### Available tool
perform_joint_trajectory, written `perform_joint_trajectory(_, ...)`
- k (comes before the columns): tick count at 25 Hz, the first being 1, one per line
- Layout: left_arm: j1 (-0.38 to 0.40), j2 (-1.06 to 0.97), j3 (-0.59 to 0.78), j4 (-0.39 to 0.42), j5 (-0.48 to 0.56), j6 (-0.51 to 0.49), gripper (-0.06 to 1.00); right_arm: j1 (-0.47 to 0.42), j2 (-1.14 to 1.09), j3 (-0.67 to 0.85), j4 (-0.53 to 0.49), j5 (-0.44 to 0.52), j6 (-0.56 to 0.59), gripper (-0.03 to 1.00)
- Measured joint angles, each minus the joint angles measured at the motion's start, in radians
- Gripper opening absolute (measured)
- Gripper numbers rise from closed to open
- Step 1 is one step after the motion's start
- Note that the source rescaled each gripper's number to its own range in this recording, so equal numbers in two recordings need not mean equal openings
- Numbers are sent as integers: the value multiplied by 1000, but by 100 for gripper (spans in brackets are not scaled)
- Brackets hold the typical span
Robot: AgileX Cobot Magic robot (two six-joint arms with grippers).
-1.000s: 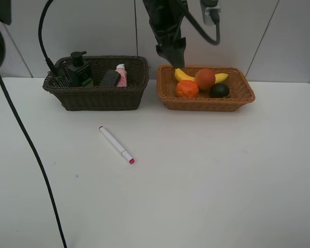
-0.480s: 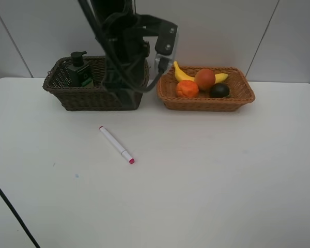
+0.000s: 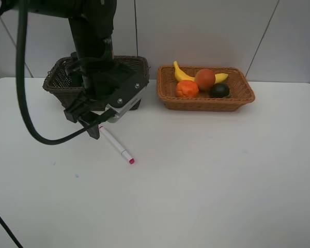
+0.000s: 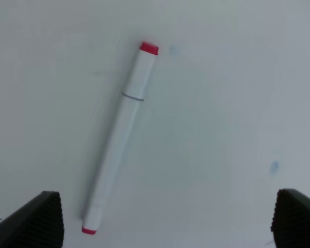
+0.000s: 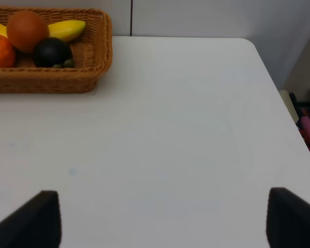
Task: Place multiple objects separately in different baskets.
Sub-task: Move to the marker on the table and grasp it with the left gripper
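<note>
Counter (image 3: 206,181), white and wide, carries everything in the high view. Dark brown basket (image 3: 139,67) sits toward 11 o'clock, much of it hidden behind the left arm, so its contents cannot be told. Light tan basket (image 3: 237,98) stands just beside it toward 1 o'clock, apart from it. Inside the tan basket lie four fruits, packed close: a yellow banana (image 3: 182,75) along the far wall, a red-orange ball fruit (image 3: 205,78) in front of it, a bumpy tangerine (image 3: 186,89) at the 9 o'clock end, and a dark green round fruit (image 3: 219,90) at the 3 o'clock side.

Left pincer (image 3: 93,123) hangs over the counter in front of the dark basket, its tips wide apart and holding nothing; one tip is just beside the far end of the white marker (image 3: 115,145). That marker lies flat on the bare counter, slanting from 10 o'clock to 4 o'clock, red at both ends.

Right pincer (image 5: 163,214) shows only two dark tips in its wrist view, spread wide, empty, above bare counter.
</note>
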Motion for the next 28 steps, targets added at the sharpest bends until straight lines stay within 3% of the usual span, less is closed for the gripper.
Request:
perform_joint_trajectory(3, 7, 0, 60, 7, -84, 71, 100, 0, 0, 0, 0, 0, 0, 100)
perform_joint_trajectory(12, 7, 148, 85, 12, -253, 151, 100, 0, 0, 0, 0, 0, 0, 100)
perform_joint_trajectory(28, 7, 234, 85, 8, -311, 204, 100, 0, 0, 0, 0, 0, -1, 100)
